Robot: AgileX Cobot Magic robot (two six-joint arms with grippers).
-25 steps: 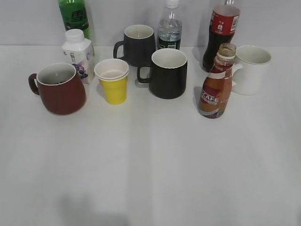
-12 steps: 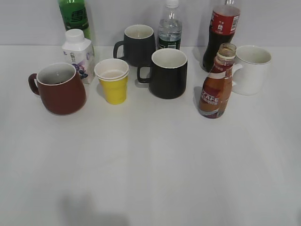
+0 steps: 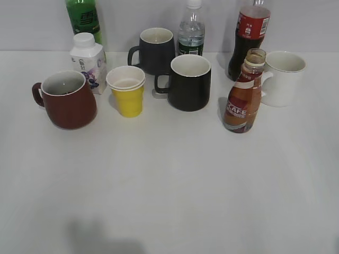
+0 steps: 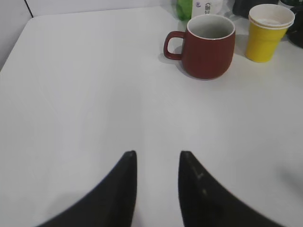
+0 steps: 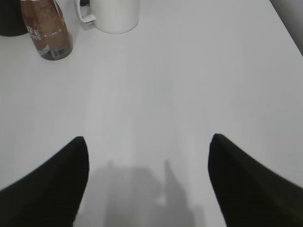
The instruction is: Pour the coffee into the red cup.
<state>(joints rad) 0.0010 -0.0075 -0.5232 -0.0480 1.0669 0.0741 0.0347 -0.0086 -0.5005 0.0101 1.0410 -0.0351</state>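
Note:
The coffee bottle (image 3: 242,103) stands upright and uncapped at the right of the table. It also shows at the top left of the right wrist view (image 5: 47,33). The red cup (image 3: 66,100) stands at the left with its handle to the left, and shows in the left wrist view (image 4: 208,47). My left gripper (image 4: 157,156) is open by a narrow gap and empty, over bare table well short of the red cup. My right gripper (image 5: 149,142) is wide open and empty, over bare table short of the bottle. Neither gripper shows in the exterior view.
A yellow cup (image 3: 127,92), a black mug (image 3: 188,82) and a dark mug (image 3: 156,50) stand mid-table. A white mug (image 3: 283,79) and a cola bottle (image 3: 249,37) stand behind the coffee. A water bottle (image 3: 190,34), green bottle (image 3: 83,18) and white carton (image 3: 87,61) line the back.

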